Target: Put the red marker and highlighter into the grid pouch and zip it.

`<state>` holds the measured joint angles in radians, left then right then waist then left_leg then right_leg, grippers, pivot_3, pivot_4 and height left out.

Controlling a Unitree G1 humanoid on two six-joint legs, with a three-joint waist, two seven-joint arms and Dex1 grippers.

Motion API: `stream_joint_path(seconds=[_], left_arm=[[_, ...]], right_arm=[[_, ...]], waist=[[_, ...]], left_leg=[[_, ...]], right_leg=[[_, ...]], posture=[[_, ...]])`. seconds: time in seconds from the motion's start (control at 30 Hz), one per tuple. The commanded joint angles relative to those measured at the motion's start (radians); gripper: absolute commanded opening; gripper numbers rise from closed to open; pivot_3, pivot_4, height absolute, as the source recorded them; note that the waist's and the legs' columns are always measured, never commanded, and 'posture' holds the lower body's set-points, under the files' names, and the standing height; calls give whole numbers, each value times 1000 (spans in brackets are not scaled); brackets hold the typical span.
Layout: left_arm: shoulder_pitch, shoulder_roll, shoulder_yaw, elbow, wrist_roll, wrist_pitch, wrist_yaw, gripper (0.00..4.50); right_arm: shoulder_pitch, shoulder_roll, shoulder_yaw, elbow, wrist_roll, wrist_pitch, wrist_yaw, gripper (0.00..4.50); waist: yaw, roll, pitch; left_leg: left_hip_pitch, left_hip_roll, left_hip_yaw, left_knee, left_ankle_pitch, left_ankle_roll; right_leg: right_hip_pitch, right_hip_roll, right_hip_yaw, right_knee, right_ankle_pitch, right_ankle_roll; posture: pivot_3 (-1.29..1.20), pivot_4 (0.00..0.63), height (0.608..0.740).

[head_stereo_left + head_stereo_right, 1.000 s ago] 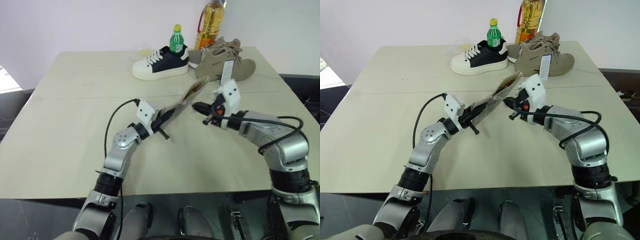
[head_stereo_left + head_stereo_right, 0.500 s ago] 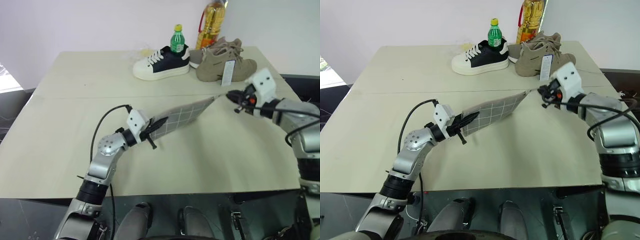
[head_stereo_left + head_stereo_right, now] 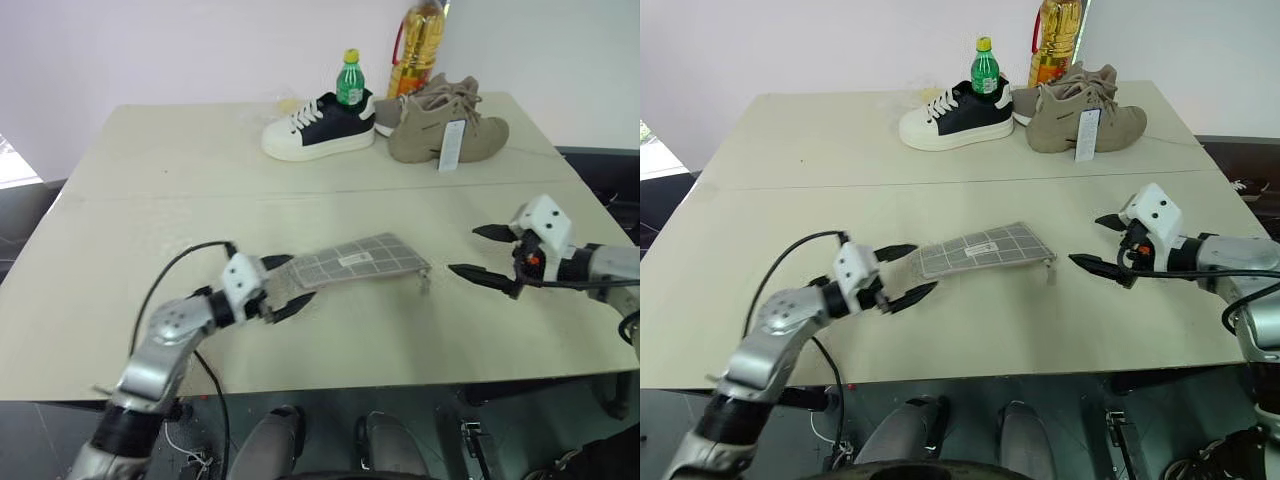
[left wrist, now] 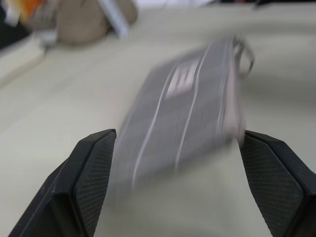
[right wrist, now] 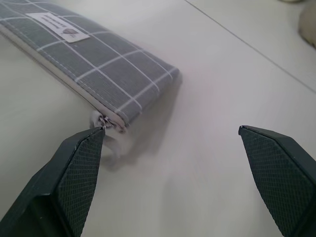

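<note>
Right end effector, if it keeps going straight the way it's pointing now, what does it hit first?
Most likely the grid pouch: the open right end effector points across the table at the pouch's zipper-pull end, which lies just ahead of one fingertip. Depth is uncertain.

the grid pouch is in the air above the table, a slim grey fabric case crossed by thin white grid lines, with a small white label on its upper face. its long axis runs left to right, slightly angled. the zipper edge faces the near side, and the pull hangs at the right end.
</note>
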<state>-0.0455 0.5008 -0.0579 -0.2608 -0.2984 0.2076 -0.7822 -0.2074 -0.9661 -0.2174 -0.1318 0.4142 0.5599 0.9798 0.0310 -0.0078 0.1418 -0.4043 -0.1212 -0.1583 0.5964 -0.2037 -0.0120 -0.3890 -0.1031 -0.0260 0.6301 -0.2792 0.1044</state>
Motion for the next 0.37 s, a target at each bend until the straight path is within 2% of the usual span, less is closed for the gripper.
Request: stream_joint_path(seconds=[0.03, 0.13, 0.37], left_arm=[[56, 8, 93, -77, -74, 98, 54, 4067], [130, -1, 191, -66, -104, 152, 121, 4067], [195, -18, 278, -46, -107, 135, 166, 4067]], right_arm=[[-13, 41, -54, 23, 16, -26, -40, 4500], [-12, 99, -61, 39, 10, -48, -83, 4500], [-3, 159, -43, 77, -21, -76, -132, 4500]], waist=[[5, 0, 0], [7, 0, 0], [10, 0, 0]], left_leg=[[0, 0, 0, 0, 0, 0], [0, 0, 0, 1, 0, 0], [0, 0, 1, 1, 0, 0]], right_leg=[[0, 0, 0, 0, -1, -2], [1, 0, 1, 0, -2, -3], [0, 0, 1, -1, -2, -3]], posture=[[0, 150, 738], [0, 150, 738], [0, 150, 738]])
